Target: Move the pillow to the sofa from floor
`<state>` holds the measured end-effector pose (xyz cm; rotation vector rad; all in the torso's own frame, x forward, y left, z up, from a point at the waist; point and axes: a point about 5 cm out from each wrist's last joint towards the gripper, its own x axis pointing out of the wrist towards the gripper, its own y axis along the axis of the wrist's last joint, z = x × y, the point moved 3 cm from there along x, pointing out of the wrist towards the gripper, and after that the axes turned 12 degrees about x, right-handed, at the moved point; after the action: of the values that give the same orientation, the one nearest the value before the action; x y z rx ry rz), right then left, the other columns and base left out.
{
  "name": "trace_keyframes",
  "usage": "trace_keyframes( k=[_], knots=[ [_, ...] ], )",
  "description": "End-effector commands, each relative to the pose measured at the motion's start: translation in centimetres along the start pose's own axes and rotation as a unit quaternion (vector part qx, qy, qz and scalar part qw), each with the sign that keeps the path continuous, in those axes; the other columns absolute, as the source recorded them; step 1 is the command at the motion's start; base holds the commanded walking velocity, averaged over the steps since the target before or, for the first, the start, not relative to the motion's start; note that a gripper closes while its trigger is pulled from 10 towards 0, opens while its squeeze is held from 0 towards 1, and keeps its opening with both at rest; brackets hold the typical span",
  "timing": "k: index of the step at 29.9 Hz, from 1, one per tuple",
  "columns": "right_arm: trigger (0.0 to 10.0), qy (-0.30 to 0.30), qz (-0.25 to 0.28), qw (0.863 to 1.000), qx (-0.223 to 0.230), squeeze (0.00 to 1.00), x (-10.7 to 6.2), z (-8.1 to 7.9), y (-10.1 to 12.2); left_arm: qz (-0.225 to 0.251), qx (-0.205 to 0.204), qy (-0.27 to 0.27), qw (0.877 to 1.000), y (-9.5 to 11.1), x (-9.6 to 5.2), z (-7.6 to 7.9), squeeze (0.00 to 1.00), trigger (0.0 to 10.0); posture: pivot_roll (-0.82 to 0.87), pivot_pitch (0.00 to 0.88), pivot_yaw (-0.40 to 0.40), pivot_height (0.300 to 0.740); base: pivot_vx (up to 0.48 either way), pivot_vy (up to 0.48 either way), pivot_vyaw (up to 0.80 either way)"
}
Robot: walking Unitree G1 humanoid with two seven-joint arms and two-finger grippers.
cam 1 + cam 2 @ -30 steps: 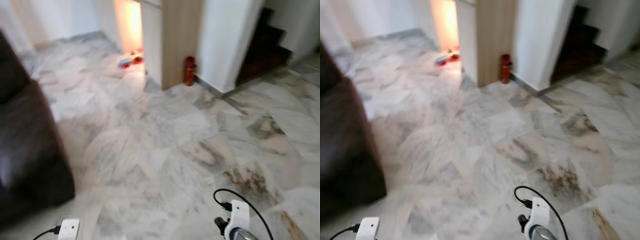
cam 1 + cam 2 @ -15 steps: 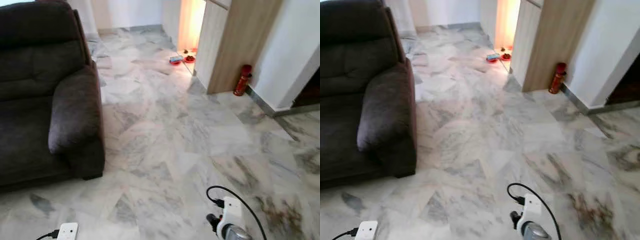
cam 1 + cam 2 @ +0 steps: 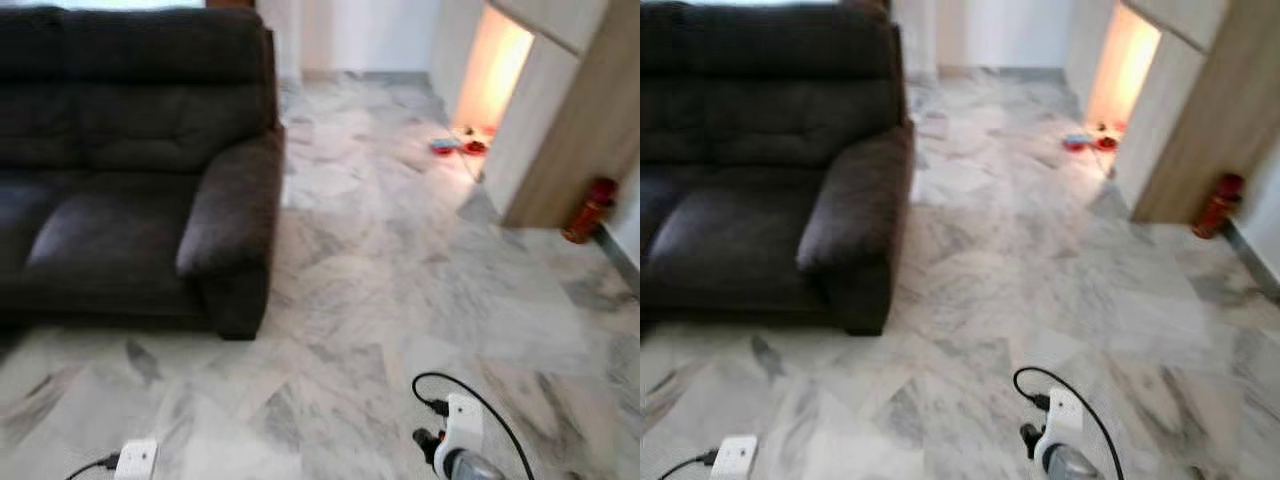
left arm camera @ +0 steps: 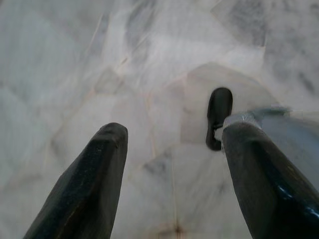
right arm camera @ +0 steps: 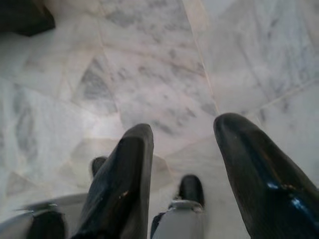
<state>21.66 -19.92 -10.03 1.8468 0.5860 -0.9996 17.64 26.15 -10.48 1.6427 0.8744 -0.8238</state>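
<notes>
Nearest, both arms hang low over the marble floor (image 3: 400,300). The left gripper (image 4: 169,174) has its black fingers spread apart with nothing between them, and the right gripper (image 5: 184,169) is spread the same way, also empty, pointing down at the tiles. Farther off on the robot's left stands a dark sofa (image 3: 130,170), its seat bare. Beyond, on the right, a red bottle (image 3: 589,208) stands against a wooden panel (image 3: 570,140). I cannot tell where the pillow is.
</notes>
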Motion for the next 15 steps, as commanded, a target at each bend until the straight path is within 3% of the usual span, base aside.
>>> trace_keyframes(
  k=[1, 8, 15],
  knots=[
    [10.0, 0.006, -0.002, 1.000, 0.000, 0.00, 0.08, -0.58, -0.05, -0.010, 0.004, 0.002, 1.000, -0.46, -0.10, -0.42, 0.00, 10.0, -0.03, 0.000, -0.018, 0.740, 0.000, 0.000, 0.70],
    [10.0, 0.007, -0.001, 1.000, 0.004, 0.00, 0.11, -0.75, 0.05, -0.008, 0.002, 0.003, 1.000, -0.32, -0.09, -0.51, 0.00, 10.0, -0.03, 0.018, -0.016, 0.740, 0.000, 0.000, 0.66],
    [10.0, 0.005, -0.002, 1.000, 0.020, 0.00, 0.13, -0.82, -0.05, -0.008, 0.011, 0.003, 1.000, -0.23, -0.09, -0.61, 0.00, 10.0, -0.02, 0.025, -0.013, 0.740, 0.000, 0.000, 0.00]
  ],
)
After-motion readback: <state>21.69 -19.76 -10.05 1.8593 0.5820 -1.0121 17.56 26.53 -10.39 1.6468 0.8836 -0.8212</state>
